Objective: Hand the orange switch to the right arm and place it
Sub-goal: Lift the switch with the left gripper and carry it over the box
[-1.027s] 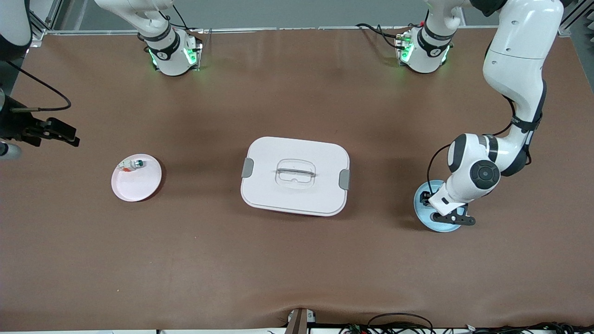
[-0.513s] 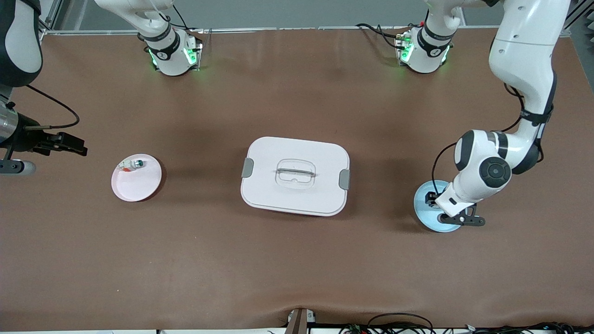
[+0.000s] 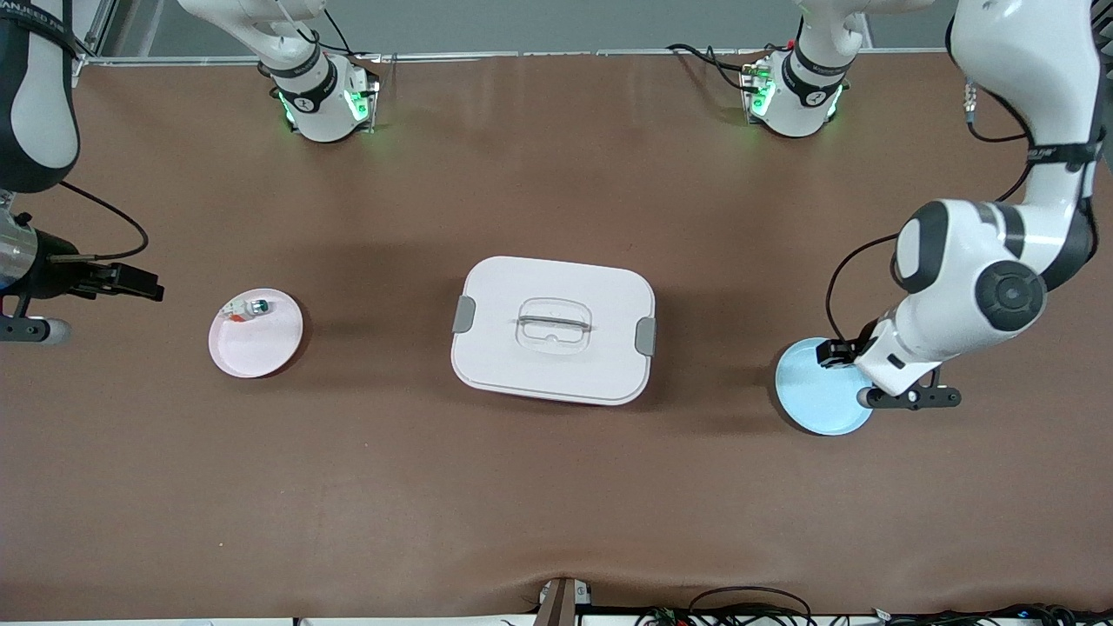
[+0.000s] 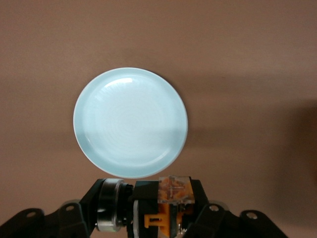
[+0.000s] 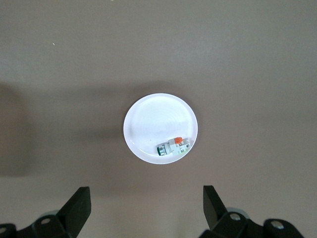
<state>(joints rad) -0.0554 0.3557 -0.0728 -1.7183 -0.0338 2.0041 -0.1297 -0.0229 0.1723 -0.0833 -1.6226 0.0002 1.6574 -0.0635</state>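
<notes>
My left gripper (image 3: 840,353) is shut on the orange switch (image 4: 172,201), a small black part with an orange middle, and holds it high above the rim of the light blue plate (image 3: 813,396). In the left wrist view the blue plate (image 4: 131,128) lies bare below the held switch. My right gripper (image 3: 130,282) is open and empty, over the table at the right arm's end, beside the pink plate (image 3: 258,346). In the right wrist view its gripper (image 5: 146,210) hangs wide open over bare table near that plate (image 5: 153,119).
A small white-and-teal part with a red-orange bit (image 3: 246,308) lies on the pink plate's rim, and also shows in the right wrist view (image 5: 173,147). A white lidded box with grey latches (image 3: 553,329) stands mid-table between the two plates.
My left gripper has risen off the blue plate with the switch, leaving the plate bare. The right gripper has hardly moved.
</notes>
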